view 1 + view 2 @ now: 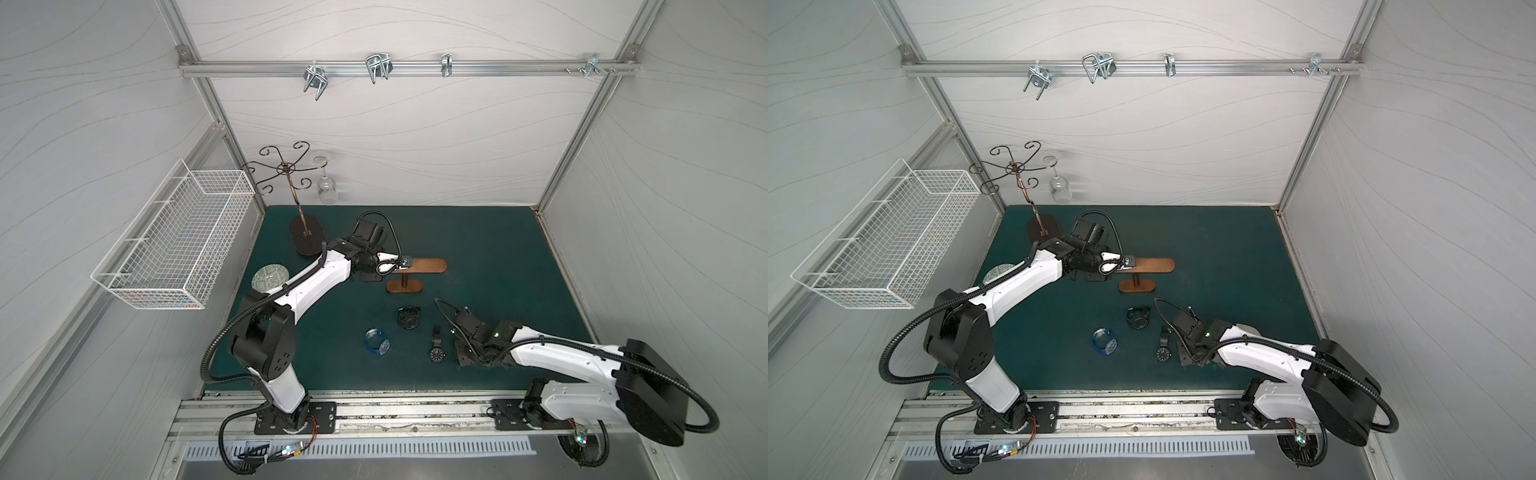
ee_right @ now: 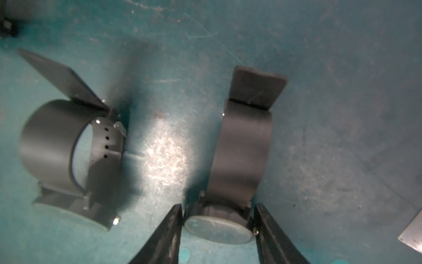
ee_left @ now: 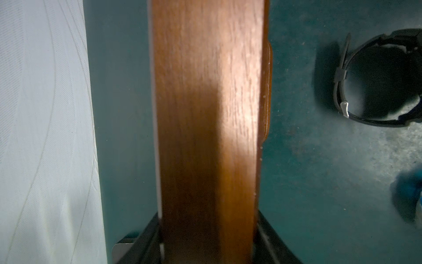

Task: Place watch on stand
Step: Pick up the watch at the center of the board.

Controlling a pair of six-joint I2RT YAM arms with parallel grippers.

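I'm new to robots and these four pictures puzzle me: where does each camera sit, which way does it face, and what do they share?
Both top views: high at the front, looking down on the mat; left arm and right arm show whole.
Left wrist: on the left arm, looking along the left pincer over the stand; only jaw tips show.
Right wrist: on the right arm, looking past the right pincer at a watch; only jaw tips show.
Shared: both wrist views catch the other black watch.
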